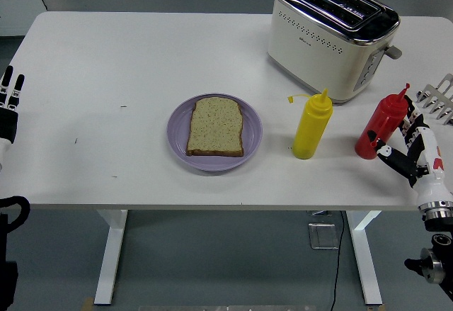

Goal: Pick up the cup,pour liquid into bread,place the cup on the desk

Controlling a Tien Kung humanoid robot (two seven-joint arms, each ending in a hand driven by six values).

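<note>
No cup is in view. A red squeeze bottle (380,126) stands on the white table (127,56) at the right, leaning a little to the right. My right hand (406,146) is just right of it, fingers spread, holding nothing. A yellow squeeze bottle (311,126) with its cap hanging off stands left of the red one. A slice of bread (215,126) lies on a purple plate (178,141) in the middle of the table. My left hand (10,104) is held up at the left edge, fingers straight.
A cream and chrome toaster (331,35) stands at the back right, behind the bottles. A metal rack (439,97) shows at the right edge, close to my right hand.
</note>
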